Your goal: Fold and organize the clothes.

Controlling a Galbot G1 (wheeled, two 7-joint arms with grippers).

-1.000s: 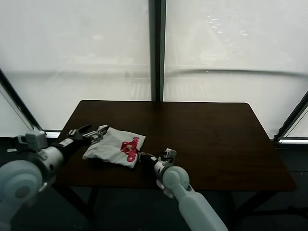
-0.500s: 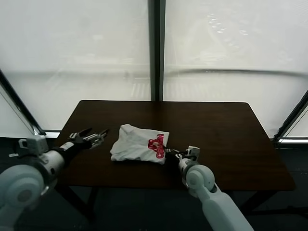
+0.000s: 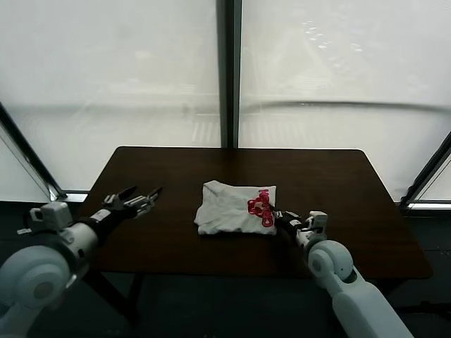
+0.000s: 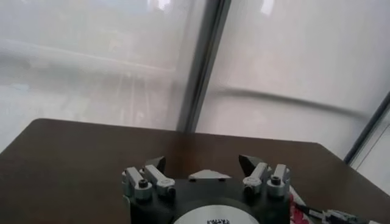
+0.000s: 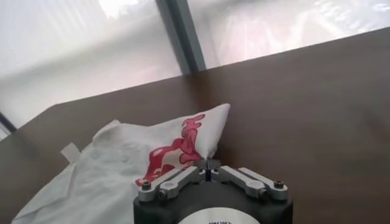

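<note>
White T-shirt [image 3: 235, 207] — folded bundle, mid-counter [image 3: 338, 183]. Your right gripper [image 3: 282, 217] pinches its printed corner, jaws nearly closed; left gripper [image 3: 140, 199] idle, jaws spread, left edge. Placement step — next, release and withdraw.

Both arms are chunky pale grey-white shells with big rounded ball-like joints, going dark at the wrists. The left claw [image 3: 139, 199] has black fingers with silver knuckle blocks and visible screws. The right claw [image 3: 279, 216] is built the same: black round base, silver links, screw heads, a white label disc and thin cables by the wrist.
</note>
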